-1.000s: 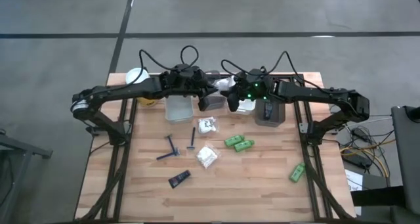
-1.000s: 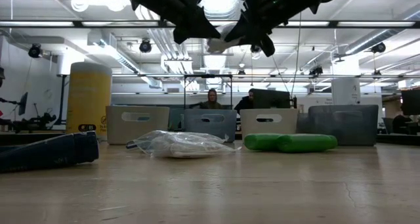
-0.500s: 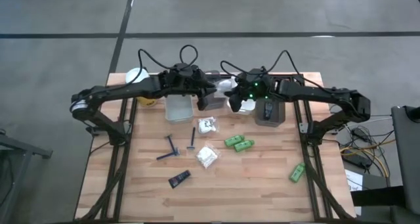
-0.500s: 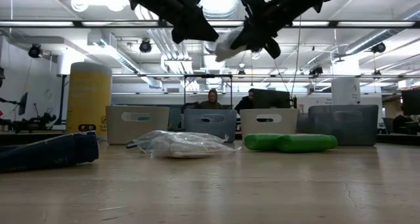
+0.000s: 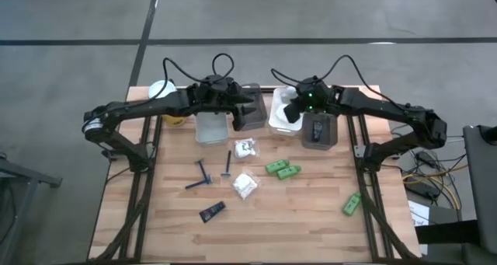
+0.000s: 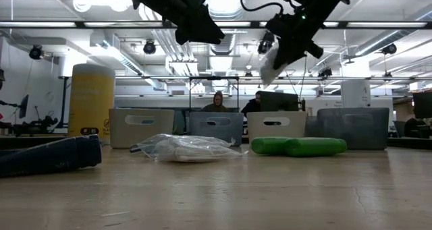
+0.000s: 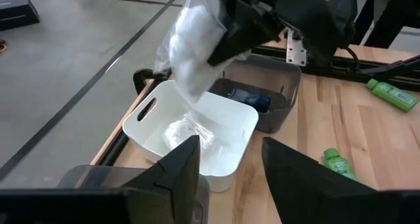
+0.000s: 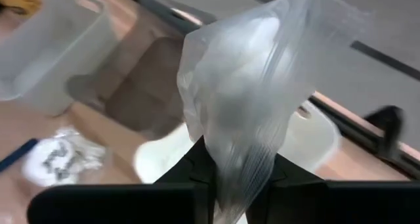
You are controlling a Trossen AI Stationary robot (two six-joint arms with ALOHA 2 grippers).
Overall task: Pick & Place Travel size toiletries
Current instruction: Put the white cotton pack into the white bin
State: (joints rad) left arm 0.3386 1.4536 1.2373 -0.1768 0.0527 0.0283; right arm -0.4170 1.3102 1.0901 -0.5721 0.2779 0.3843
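My right gripper (image 6: 291,42) is shut on a white crinkly packet (image 8: 246,86), high above the white bin (image 5: 276,123) at the table's far side. My left gripper (image 7: 230,175) stands open and empty over the grey bin (image 5: 250,117), just left of the packet (image 7: 190,53). The white bin (image 7: 226,129) holds another packet (image 7: 176,131). On the table lie two white packets (image 5: 245,148) (image 5: 245,186), two dark blue razors (image 5: 203,174) (image 5: 227,164), a black sachet (image 5: 211,211) and green tubes (image 5: 282,169) (image 5: 351,204). My right gripper pinches the packet's clear plastic end (image 8: 230,161) between its two fingers. The fingers slant downward from the table's right side. The packet (image 6: 270,61) sticks out beyond the fingertips, tilted, its white bulk lowest, and hangs clear above the white bin.
Four bins stand in a row at the far side: a clear one (image 5: 211,127), the grey one, the white one and a dark grey one (image 5: 318,133) with a dark item inside. A yellow canister with a white lid (image 5: 163,90) stands at the far left.
My left gripper has let go of the packet, which both grippers held between them a second ago. My right gripper has carried it toward the table's right edge and tipped downward, so the packet now hangs over the white bin.
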